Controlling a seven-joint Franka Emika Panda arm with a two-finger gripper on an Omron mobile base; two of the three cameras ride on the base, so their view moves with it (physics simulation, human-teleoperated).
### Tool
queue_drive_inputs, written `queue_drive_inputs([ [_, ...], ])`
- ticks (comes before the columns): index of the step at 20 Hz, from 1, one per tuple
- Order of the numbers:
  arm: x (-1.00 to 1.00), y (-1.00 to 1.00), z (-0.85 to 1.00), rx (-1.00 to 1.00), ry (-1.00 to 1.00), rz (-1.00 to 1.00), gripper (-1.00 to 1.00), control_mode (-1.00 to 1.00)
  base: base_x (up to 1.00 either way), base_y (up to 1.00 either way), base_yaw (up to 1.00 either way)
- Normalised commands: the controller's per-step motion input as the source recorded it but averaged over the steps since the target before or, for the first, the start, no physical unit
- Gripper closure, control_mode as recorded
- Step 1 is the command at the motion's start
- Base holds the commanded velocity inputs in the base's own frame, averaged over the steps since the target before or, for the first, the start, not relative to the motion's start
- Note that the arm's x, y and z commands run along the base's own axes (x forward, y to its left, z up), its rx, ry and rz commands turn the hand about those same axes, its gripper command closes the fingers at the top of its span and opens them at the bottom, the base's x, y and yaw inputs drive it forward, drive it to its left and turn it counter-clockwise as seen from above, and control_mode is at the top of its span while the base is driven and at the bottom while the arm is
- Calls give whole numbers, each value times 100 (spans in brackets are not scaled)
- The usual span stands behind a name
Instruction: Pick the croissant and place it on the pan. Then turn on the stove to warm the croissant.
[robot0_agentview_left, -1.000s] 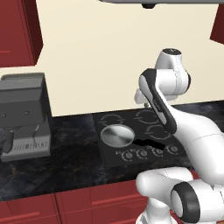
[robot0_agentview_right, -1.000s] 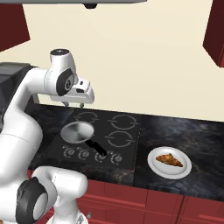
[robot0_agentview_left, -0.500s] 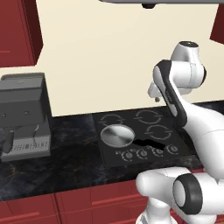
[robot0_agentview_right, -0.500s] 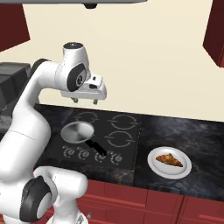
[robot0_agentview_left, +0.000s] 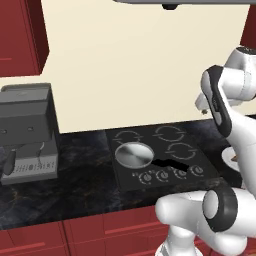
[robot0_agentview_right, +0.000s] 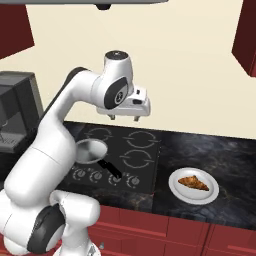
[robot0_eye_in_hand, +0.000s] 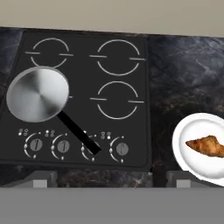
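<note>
Knobs (robot0_eye_in_hand: 63, 146) line the front edge of the stove (robot0_agentview_right: 140, 146), nearest the robot. Just behind them the pan (robot0_eye_in_hand: 38, 93) sits on the front left burner, its black handle reaching toward the knobs. Off to the right, the croissant (robot0_agentview_right: 193, 183) lies on a white plate (robot0_agentview_right: 174, 187) on the dark counter (robot0_agentview_right: 215, 155). Above the stove's back burners the gripper (robot0_agentview_right: 123, 118) hangs released, jaws spread and holding nothing.

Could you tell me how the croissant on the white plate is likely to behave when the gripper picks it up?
The croissant looks small and lumpy, so it is probably light, though its tapered ends may slip between flat fingertips. As a pastry, it would likely crush or flake under a hard squeeze. Lying loose on the smooth plate, it may slide if nudged sideways.
</note>
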Motion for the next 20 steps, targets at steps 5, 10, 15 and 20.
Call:
queue_drive_inputs([
  [5,81,-10,90,-8,-3,2,-100,-100,0,0,0],
  [10,70,-18,98,-7,-1,4,-100,-100,0,0,0],
  [15,49,-48,51,-4,0,7,-100,-100,0,0,0],
  [20,3,-39,-44,-11,13,16,-100,-100,0,0,0],
])
